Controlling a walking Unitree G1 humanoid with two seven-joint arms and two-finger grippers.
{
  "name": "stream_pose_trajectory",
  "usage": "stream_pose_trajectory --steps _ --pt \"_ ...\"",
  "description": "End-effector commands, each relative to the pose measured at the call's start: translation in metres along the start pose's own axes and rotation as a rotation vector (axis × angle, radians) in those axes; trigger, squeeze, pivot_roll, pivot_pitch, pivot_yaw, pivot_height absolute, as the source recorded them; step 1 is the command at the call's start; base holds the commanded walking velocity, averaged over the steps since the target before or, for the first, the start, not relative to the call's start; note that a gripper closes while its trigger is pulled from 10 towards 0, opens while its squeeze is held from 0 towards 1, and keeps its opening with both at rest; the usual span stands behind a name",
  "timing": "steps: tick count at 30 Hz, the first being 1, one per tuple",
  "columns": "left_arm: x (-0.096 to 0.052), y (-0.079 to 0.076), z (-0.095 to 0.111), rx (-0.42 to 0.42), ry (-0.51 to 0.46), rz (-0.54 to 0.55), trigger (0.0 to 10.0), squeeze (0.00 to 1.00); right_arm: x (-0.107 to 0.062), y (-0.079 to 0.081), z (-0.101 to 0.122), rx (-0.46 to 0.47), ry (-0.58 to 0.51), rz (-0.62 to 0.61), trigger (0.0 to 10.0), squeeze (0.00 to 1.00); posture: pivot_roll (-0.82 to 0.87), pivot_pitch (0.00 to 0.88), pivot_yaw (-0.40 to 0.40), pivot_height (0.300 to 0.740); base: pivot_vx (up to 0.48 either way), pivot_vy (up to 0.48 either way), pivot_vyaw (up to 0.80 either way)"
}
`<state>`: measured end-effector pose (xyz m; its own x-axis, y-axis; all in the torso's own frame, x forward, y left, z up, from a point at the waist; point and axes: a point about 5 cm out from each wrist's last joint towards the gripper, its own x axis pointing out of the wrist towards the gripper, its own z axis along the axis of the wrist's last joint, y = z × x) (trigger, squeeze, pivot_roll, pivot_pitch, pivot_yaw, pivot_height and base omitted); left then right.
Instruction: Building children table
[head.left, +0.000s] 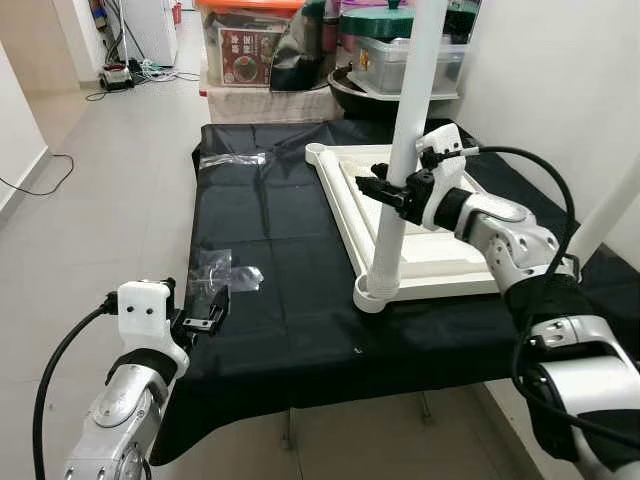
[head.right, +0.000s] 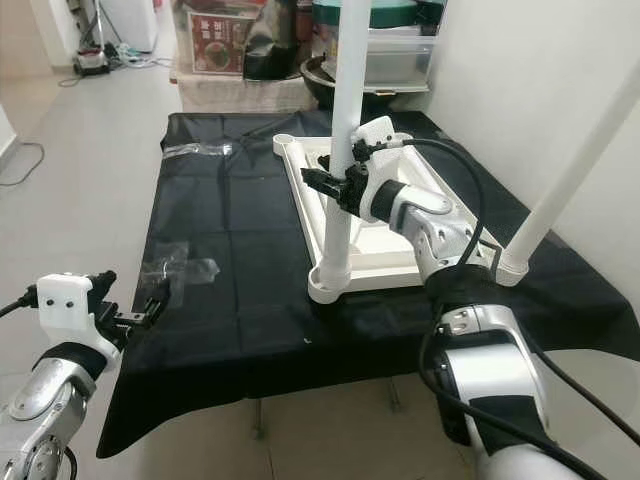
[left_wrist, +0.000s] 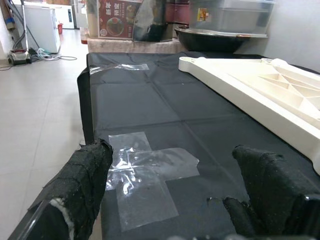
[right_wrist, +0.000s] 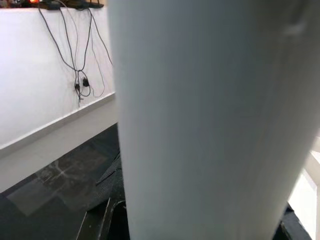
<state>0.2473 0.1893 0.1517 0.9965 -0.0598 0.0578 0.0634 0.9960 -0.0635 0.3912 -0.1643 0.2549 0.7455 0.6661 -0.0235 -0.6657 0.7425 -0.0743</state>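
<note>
Right arm stretched forward and inward from the near right, forearm raised, wrist turned toward the left. Right gripper (head.left: 385, 190) level, black fingers (head.right: 322, 184) closed around the white leg (head.left: 412, 120) about halfway up its visible length. Left arm bent low at the near left, elbow down, wrist lifted to the near-left edge of the desk (head.left: 300, 330). Left gripper (head.left: 205, 312) pointing forward, fingers (left_wrist: 85, 180) spread wide apart, holding nothing.
</note>
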Motion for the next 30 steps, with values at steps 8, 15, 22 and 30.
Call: stream_pose_trajectory --steps 8,15,22,30 --pt "-0.001 -0.001 -0.005 -0.019 0.024 -0.006 10.0 0.00 0.002 0.003 -0.020 0.033 0.072 -0.016 0.0 0.00 0.05 0.000 -0.085 0.740 0.000 0.000 0.00" --pt "0.000 -0.002 -0.006 -0.019 0.024 -0.008 10.0 0.00 0.008 0.009 -0.024 0.008 0.071 -0.004 0.0 0.00 0.06 0.000 -0.090 0.740 0.000 0.000 0.00" --pt "0.000 -0.002 -0.006 -0.021 0.022 -0.007 10.0 0.00 0.014 0.020 -0.029 -0.051 0.084 0.047 0.0 0.00 0.06 0.000 -0.097 0.740 0.000 0.000 0.00" --pt "-0.001 -0.002 -0.006 -0.022 0.023 -0.005 10.0 0.00 0.013 0.023 -0.036 -0.073 0.092 0.063 0.0 0.00 0.06 0.000 -0.097 0.740 0.000 0.000 0.00"
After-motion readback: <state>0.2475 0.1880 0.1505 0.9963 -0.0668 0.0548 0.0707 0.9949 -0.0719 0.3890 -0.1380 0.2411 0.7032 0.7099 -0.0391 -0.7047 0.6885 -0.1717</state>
